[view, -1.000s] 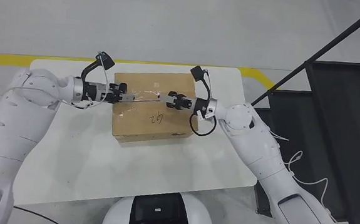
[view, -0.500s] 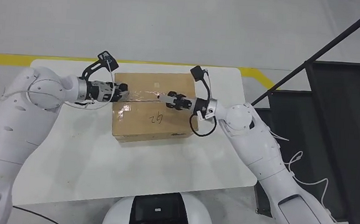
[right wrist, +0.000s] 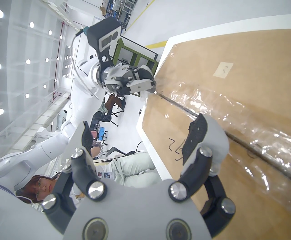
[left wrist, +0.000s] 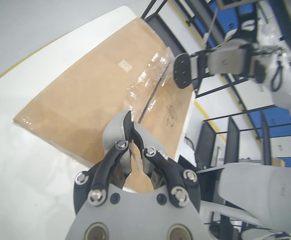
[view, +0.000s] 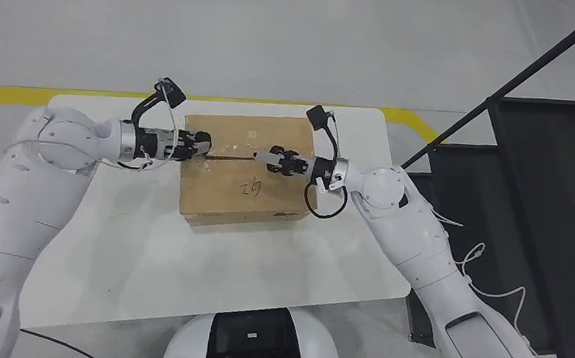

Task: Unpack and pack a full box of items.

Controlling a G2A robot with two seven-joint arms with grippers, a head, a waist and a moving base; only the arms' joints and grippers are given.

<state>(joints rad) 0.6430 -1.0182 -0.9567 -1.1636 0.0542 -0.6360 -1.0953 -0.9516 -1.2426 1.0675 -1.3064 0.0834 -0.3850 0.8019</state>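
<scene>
Cardboard box closed, on white table | your left gripper pinched together on clear tape end at the seam | your right gripper fingers apart over the seam

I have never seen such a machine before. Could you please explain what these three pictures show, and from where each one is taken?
It is a white robot with two arms. One picture looks down from above its arms; the other two come from cameras on its wrists. On the white table lies a closed brown cardboard box, sealed along its middle seam with clear plastic tape. The left fingers are shut, pinching the tape's end near the box's edge. The right fingers are open above the seam, holding nothing.
</scene>
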